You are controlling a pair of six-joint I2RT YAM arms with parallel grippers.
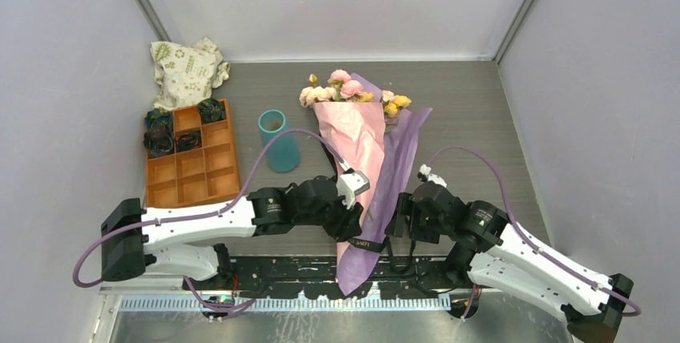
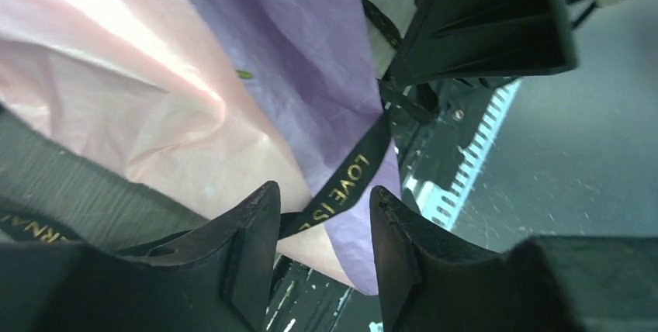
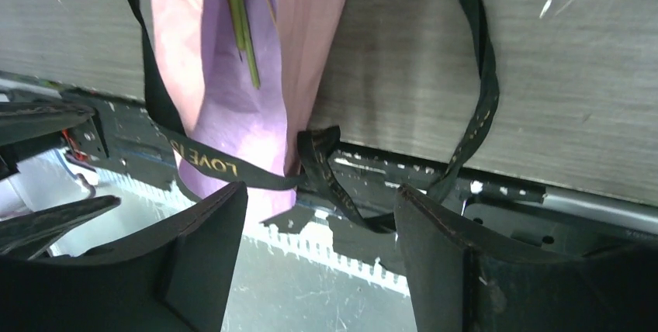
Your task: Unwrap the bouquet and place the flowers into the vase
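The bouquet [image 1: 357,143] lies on the table, still in pink and lilac paper [image 1: 398,159], with the flowers [image 1: 346,89] at its far end and its pointed tip over the near edge. A black ribbon [image 1: 365,243] with gold lettering crosses the narrow end. My left gripper [image 1: 357,231] is at that end; in the left wrist view it [image 2: 324,188] is open, the ribbon [image 2: 345,181] passing loosely between its fingers. My right gripper [image 3: 320,188] stands open just right of the tip, ribbon loops [image 3: 330,173] ahead of it. Green stems [image 3: 240,29] show inside the paper. The teal vase [image 1: 278,141] stands upright to the left.
An orange tray [image 1: 192,175] with square compartments, some holding dark bundles, sits at the left. A cream cloth bag [image 1: 186,70] lies behind it. Grey walls close in the table on three sides. The black mounting rail [image 1: 305,275] runs along the near edge.
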